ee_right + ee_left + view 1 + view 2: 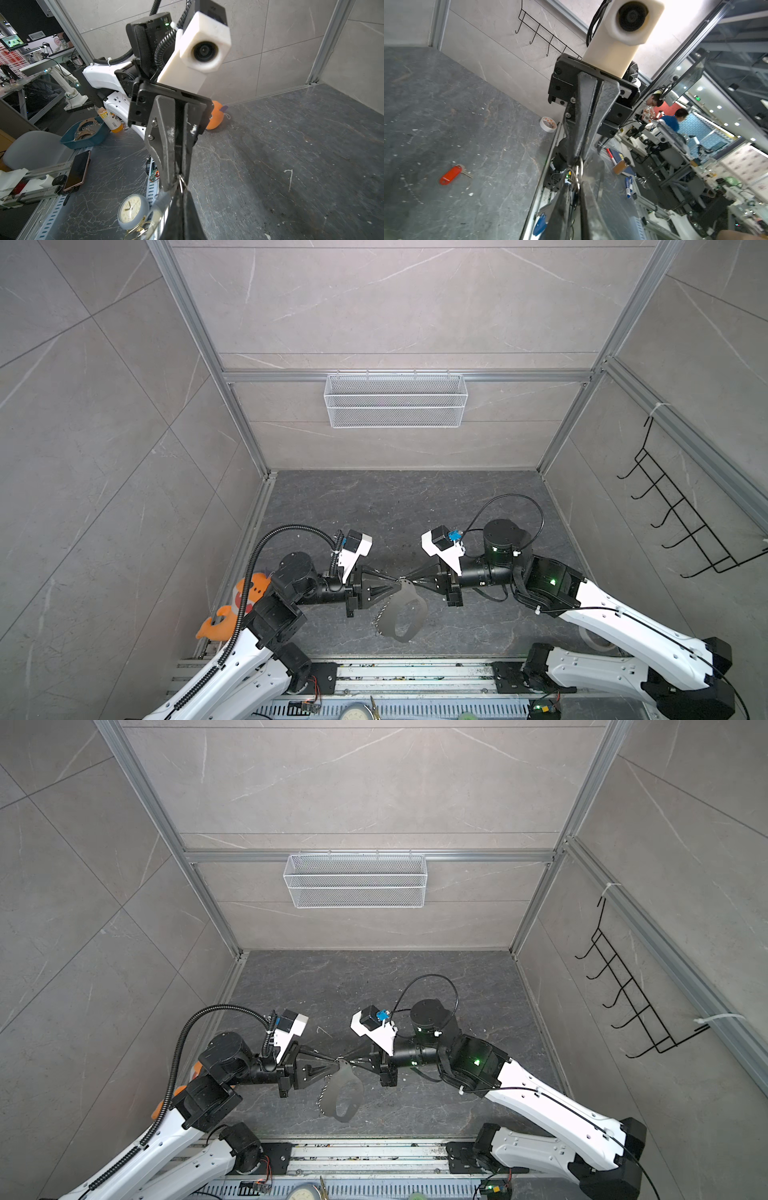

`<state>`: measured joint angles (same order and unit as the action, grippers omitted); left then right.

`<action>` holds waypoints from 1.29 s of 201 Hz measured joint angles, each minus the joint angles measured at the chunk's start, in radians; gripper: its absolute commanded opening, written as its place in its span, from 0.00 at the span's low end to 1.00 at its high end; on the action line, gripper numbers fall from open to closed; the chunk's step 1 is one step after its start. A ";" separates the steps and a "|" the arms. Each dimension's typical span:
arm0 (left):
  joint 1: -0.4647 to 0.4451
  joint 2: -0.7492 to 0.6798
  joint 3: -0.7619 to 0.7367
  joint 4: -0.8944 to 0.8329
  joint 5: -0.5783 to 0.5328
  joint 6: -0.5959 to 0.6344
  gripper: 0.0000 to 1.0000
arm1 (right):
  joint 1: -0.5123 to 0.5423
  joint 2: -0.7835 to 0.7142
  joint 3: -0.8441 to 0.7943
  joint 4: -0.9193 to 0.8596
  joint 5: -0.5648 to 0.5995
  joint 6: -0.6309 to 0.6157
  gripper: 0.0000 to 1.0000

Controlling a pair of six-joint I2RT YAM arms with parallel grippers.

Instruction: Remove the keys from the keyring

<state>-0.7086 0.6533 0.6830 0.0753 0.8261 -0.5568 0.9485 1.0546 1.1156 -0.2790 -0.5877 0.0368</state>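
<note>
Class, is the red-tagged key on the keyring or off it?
Off. The red-tagged key lies alone on the table, apart from the keyring, which hangs in mid-air.

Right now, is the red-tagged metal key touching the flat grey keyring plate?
Apart. The left wrist view shows the red-tagged metal key lying alone on dark tabletop, the keyring plate nowhere beside it.

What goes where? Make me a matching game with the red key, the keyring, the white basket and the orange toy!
Things:
1. red-tagged key
2. keyring
3. white wire basket
4. orange plush toy

Places:
A. hung on the back wall
B. lying loose on the table
C. held up between the left gripper and right gripper
D. at the table's left edge

Pairs: 1-B, 2-C, 3-A, 4-D
</note>
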 measured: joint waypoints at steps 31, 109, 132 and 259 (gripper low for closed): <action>-0.001 -0.006 0.000 0.002 0.000 0.012 0.00 | 0.000 0.003 0.000 0.015 -0.004 0.014 0.00; -0.001 -0.008 -0.001 0.008 -0.012 0.022 0.06 | -0.003 0.006 0.000 0.030 -0.001 0.043 0.00; -0.001 -0.010 -0.001 0.004 -0.029 0.026 0.55 | -0.001 0.005 0.000 0.038 0.013 0.056 0.00; -0.018 -0.125 -0.001 -0.193 -0.399 0.035 0.77 | 0.155 0.082 0.055 0.021 0.619 0.216 0.00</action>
<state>-0.7265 0.5285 0.6823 -0.1177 0.4274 -0.5213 1.1034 1.1362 1.1702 -0.2584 0.0311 0.2527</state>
